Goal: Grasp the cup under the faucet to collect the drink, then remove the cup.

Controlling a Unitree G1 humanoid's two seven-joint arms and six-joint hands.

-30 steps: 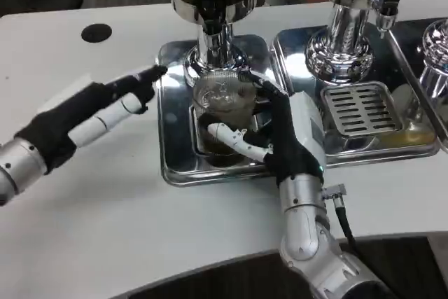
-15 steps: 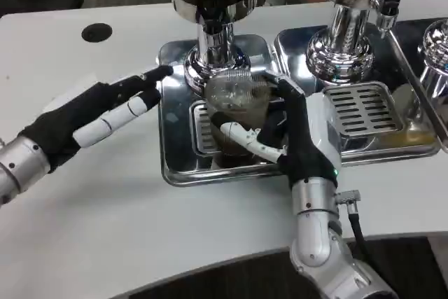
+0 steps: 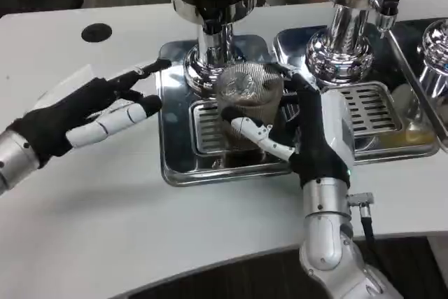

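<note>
Over the table's left side, the left hand [image 3: 91, 113] hovers open and empty, its fingers stretched toward the chrome drip tray [image 3: 175, 166]. Over that tray's grille, just right of the dispenser column [image 3: 213, 33], the right hand [image 3: 308, 138] grasps the clear cup [image 3: 246, 103], which holds dark drink.

Left robot hand [image 3: 84, 113]: black back, white and black fingers, ribbed silver forearm.
Right robot hand [image 3: 308, 138]: white back panel, black palm, silver jointed forearm, black cable at wrist.
</note>
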